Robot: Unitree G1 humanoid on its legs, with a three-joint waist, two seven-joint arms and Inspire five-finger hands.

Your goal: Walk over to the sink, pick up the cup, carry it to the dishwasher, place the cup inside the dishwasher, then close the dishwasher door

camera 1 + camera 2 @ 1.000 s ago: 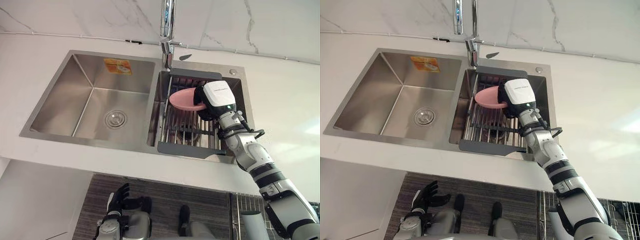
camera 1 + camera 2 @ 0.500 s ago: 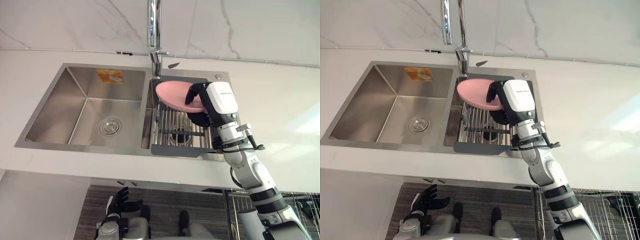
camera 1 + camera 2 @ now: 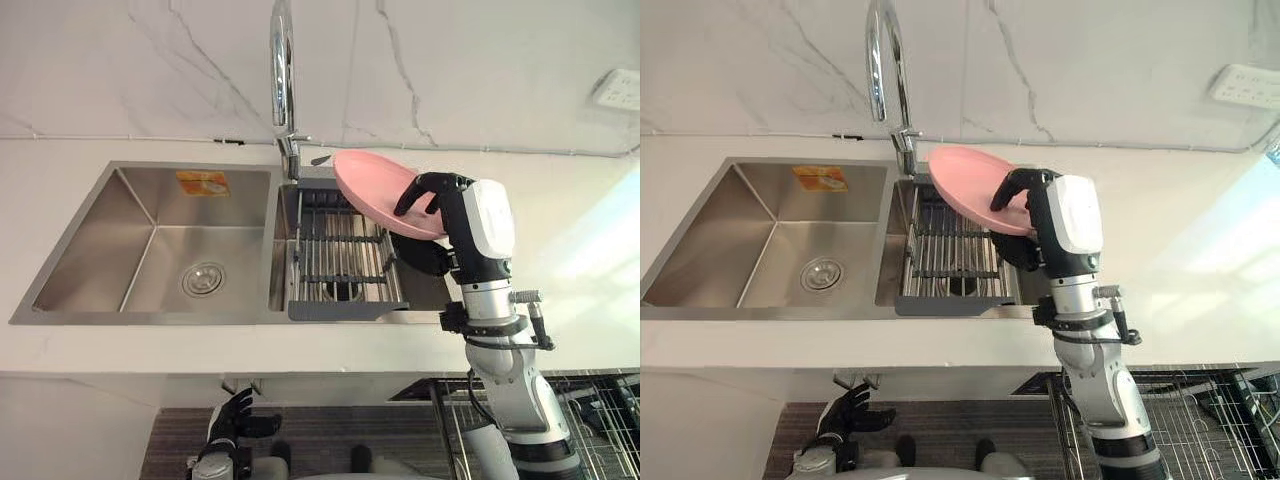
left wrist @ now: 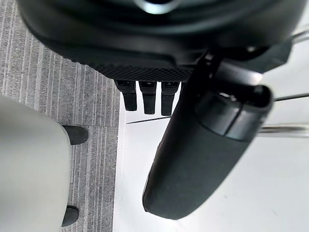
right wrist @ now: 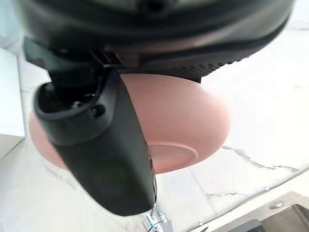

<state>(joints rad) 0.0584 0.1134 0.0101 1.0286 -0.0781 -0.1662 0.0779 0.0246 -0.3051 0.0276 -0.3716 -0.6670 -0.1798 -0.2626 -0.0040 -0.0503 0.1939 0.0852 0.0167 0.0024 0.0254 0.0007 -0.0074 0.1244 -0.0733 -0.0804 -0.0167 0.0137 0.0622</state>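
task thing: no cup seen; the thing held is a pink plate (image 3: 385, 190), shallow, with a foot ring on its underside in the right wrist view
plate place: in the right hand, up in the air and tilted, over the far right part of the sink's right basin; its far rim looks near the tap's base
right hand (image 3: 455, 215): closed round the plate's rim, fingers (image 3: 428, 185) hooked over the upper face, dark thumb (image 5: 104, 150) laid across the underside
right arm: rises from the lower right, in front of the worktop edge, forearm nearly upright
left hand (image 3: 235, 420): low, below the worktop edge, by the floor; fingers (image 4: 145, 96) straight and a bit spread, holding nothing
sink (image 3: 150, 240): steel, two basins set in the worktop; left basin has a round drain (image 3: 203, 278) and an orange sticker (image 3: 202, 183) on its back wall
drying rack (image 3: 340, 255): metal bars with a dark frame, sits in the right basin under the plate; nothing seen lying on it
tap (image 3: 282, 80): chrome, tall arch, stands at the back between the two basins
worktop (image 3: 560, 230): white, runs round the sink
wall (image 3: 450, 70): white marble with grey veins; a white socket (image 3: 615, 88) at upper right
wire rack (image 3: 600, 420): below the worktop at lower right, beside the right arm
floor (image 4: 48, 87): grey, striped
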